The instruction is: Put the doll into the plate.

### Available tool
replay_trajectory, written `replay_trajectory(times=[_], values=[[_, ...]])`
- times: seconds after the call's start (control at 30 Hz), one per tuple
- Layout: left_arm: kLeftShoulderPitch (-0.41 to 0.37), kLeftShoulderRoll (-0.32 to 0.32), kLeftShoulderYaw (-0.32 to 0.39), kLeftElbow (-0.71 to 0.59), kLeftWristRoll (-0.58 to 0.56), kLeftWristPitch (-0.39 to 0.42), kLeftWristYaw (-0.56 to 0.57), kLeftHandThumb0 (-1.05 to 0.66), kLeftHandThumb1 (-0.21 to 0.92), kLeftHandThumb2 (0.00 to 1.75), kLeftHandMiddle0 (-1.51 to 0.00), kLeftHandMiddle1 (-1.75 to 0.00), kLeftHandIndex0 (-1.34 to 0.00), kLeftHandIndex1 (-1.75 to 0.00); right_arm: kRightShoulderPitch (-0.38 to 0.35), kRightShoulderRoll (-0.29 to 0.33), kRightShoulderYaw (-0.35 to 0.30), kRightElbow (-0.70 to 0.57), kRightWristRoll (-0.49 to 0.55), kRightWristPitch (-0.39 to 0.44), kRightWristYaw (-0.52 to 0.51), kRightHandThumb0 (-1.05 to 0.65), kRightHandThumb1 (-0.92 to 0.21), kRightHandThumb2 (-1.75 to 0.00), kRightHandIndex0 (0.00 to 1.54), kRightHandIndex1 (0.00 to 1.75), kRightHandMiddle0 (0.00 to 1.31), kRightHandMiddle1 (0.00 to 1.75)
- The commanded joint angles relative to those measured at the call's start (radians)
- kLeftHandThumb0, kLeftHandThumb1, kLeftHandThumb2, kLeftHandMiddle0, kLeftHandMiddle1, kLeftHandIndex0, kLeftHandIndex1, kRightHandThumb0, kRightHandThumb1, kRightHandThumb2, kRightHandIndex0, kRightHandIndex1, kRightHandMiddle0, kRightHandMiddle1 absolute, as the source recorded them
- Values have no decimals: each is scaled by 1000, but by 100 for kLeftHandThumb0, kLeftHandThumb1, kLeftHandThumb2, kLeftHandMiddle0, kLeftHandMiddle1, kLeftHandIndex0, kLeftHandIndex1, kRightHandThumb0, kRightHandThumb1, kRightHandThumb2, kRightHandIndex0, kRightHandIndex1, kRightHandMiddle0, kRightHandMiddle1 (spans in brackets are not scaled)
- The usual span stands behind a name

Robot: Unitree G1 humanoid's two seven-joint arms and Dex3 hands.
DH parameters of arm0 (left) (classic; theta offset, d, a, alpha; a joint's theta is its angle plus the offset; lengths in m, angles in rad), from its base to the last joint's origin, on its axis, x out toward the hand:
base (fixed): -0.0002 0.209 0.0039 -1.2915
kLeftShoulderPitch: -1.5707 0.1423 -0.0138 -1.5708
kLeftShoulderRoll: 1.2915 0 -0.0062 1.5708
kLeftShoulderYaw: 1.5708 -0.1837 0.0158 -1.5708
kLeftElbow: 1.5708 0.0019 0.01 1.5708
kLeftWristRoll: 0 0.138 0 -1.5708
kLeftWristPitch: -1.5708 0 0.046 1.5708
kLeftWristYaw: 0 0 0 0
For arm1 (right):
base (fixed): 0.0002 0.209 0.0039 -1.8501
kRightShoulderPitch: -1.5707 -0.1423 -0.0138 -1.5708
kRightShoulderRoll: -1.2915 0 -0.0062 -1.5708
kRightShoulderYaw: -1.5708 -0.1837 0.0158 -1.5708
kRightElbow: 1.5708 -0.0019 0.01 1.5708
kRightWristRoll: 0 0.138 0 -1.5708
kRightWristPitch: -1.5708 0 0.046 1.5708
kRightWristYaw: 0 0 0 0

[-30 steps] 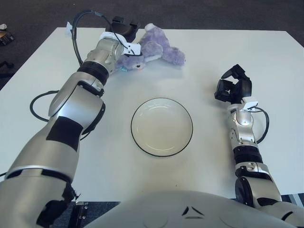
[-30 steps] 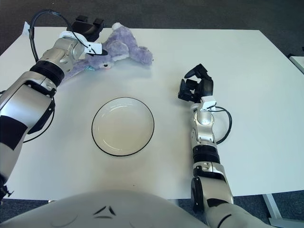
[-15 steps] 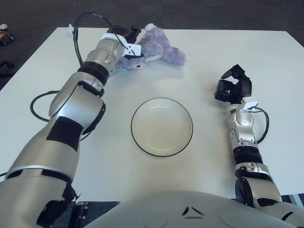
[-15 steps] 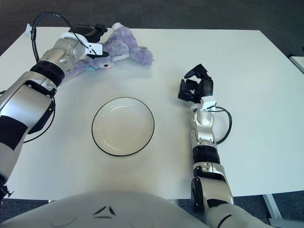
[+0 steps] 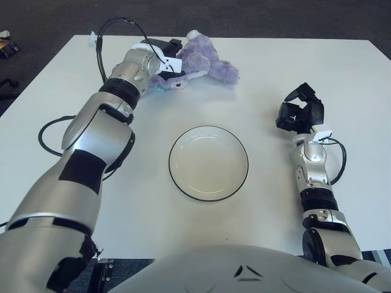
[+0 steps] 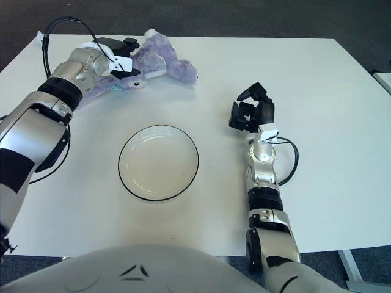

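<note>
A purple plush doll lies at the far side of the white table, left of centre. My left hand reaches over its near end. The dark fingers are about half spread at the doll's head end and do not grip it. The doll still lies on the table. A white plate with a dark rim sits empty in the middle of the table, well in front of the doll. My right hand shows to the right of the plate, fingers loosely bent and holding nothing.
A black cable loops from my left forearm over the table's far left corner. Another cable curls beside my left upper arm. The table's far edge runs just behind the doll.
My left hand has come down and shifted slightly right onto the doll, its fingers still about half spread. The doll, the plate and my right hand have not moved.
</note>
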Motion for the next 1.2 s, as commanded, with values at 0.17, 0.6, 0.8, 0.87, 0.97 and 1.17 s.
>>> replay_trajectory(times=[0.17,0.6,0.8,0.87,0.97,1.17], values=[[-2,13,-16,-24,12,2,-42,-105,92,90,-58,-175,0,-34,72,29,6,21,2,18,1,-47,-35,-128,134,175,59,175],[51,7,-21,-39,16,47,-1,-105,92,87,-73,-175,0,-45,79,34,5,-1,13,30,11,-47,-35,-128,134,175,59,175],[67,-7,-27,-27,21,77,20,-105,92,87,-60,-175,0,-44,83,37,4,-12,18,42,13,-47,-35,-128,135,175,58,175],[72,-13,-34,-18,27,83,34,-105,92,86,-53,-175,0,-44,84,37,4,-15,18,44,13,-47,-35,-128,135,175,58,175],[79,-23,-48,4,42,95,72,-105,92,85,-40,-175,0,-43,88,38,4,-22,19,47,14,-47,-35,-128,135,175,58,175],[96,-49,-73,47,69,137,181,-105,92,79,-34,-175,0,-46,91,40,4,-30,22,51,14,-47,-35,-128,135,175,58,175]])
